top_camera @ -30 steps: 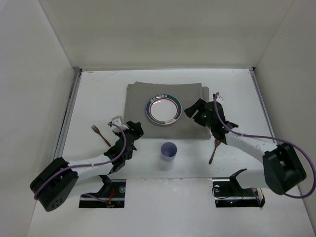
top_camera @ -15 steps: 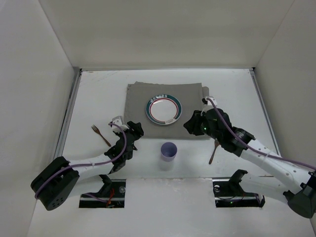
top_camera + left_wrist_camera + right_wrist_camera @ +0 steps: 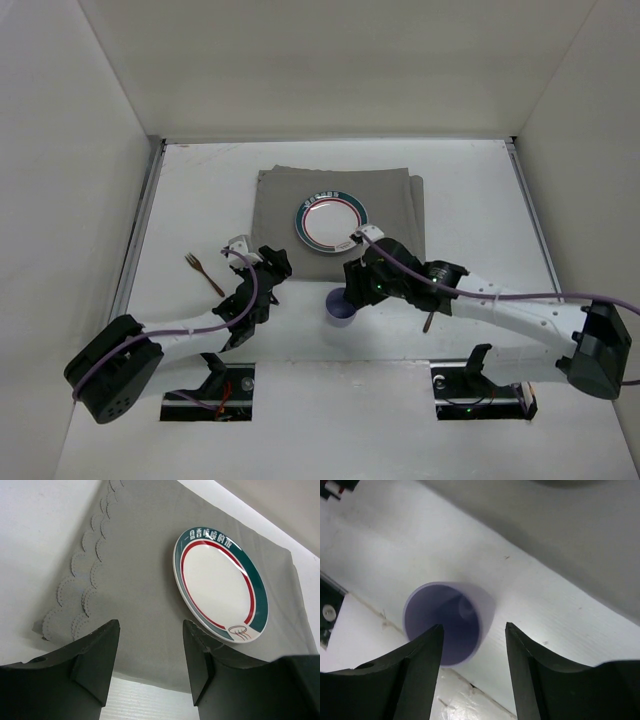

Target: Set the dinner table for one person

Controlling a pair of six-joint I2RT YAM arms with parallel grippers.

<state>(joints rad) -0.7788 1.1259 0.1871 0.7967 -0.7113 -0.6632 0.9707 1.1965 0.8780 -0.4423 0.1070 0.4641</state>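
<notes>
Setting is partly done. On the dinner table point(image 3: 480, 190), which fills the middle of the top view, the grey mat point(image 3: 385, 190) lies flat in the upper centre. The plate point(image 3: 330, 222) sits on it, roughly mid-mat.

The rest looks unplaced:
- The purple cup point(image 3: 340, 310) stands upright on bare tabletop just below the mat's lower edge, centre frame.
- The fork point(image 3: 203, 272) lies on bare table at centre left, well apart from the mat.
- A brown utensil point(image 3: 428, 321) lies lower right of the mat, partly under the right arm. It is a spoon.

My read is that the cup and both utensils need moving in beside the plate.

The right gripper point(image 3: 473, 627) is spread wide and empty, straddling the cup point(image 3: 445, 630) from above. The near finger overlaps the rim in the wrist view, and contact cannot be told.

The left gripper point(image 3: 150, 625) is also spread and holds nothing. It hangs over the mat's lower left edge point(image 3: 135, 580), aimed toward the plate point(image 3: 220, 582), and touches neither as far as shown.
</notes>
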